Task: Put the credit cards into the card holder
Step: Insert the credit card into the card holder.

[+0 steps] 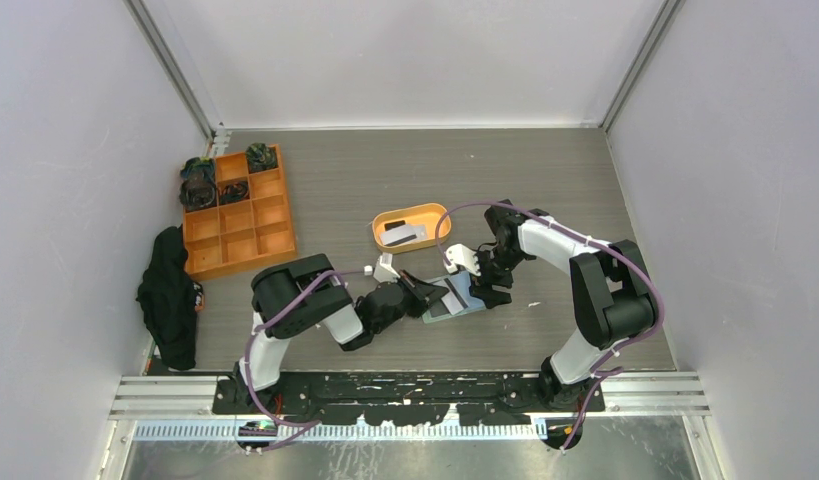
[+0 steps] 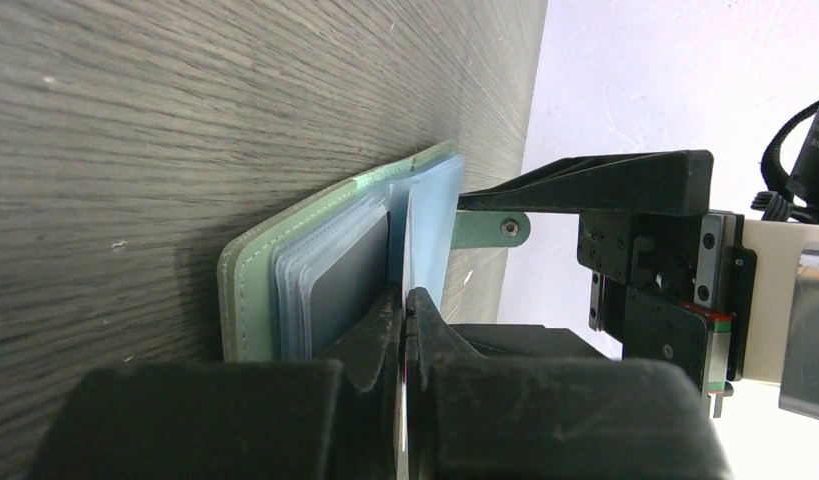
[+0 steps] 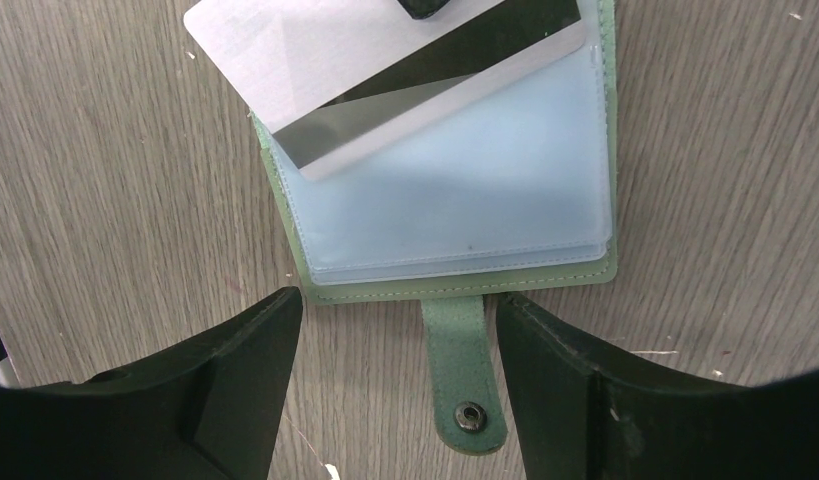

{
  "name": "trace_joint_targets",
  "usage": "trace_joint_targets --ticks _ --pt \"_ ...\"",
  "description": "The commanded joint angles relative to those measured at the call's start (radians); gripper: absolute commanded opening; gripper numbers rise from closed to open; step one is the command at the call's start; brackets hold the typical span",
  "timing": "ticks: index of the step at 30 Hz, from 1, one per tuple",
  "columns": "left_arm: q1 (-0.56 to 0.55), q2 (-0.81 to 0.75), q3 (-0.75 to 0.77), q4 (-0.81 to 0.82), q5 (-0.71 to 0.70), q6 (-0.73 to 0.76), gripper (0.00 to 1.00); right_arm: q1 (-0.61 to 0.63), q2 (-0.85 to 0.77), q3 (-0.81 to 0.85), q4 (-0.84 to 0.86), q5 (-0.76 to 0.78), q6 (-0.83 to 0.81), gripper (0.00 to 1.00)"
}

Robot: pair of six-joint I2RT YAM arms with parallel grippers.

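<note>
The left jaws are pressed together on a thin edge of a silver credit card (image 3: 315, 60) with a black stripe. They hold it over the open card holder (image 3: 465, 190). In the right wrist view the card lies skewed to the holder's edges. One corner overhangs the holder's side and the lower long edge crosses the top clear sleeve. In the left wrist view the card runs edge-on among the raised pale-blue sleeves (image 2: 425, 225); how far it sits inside one cannot be told.

The right jaws stand wide apart with nothing between them except the snap tab (image 3: 465, 370). One finger is on each side of the tab, just off the holder's stitched near edge. Whether they touch the holder cannot be told.

The holder lies open and flat on the desk (image 1: 385, 170), at the middle of its near half and between the two arms. Wood grain shows on both sides of it and past the tab.

Just beyond the arms sits the orange oval tray (image 1: 380, 225) with more cards (image 1: 405, 234) inside, apart from the holder. Desk surface stretches from the tray to the far wall. At the far left, well apart, the orange grid organiser (image 1: 235, 268) has dark items in its rear compartments. A black cloth (image 1: 170, 295) lies beside it at the desk's left edge.
</note>
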Motion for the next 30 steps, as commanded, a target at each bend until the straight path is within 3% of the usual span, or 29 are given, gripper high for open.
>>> trace_joint_targets --ticks 1,30 --pt "0.005 0.000 0.012 -0.087 0.043 0.001 0.00 0.012 -0.002 0.025 -0.035 -0.029 0.002 0.76" --pt "0.072 0.063 0.117 -0.127 0.229 0.036 0.03 0.016 -0.036 0.029 -0.037 -0.047 0.018 0.80"
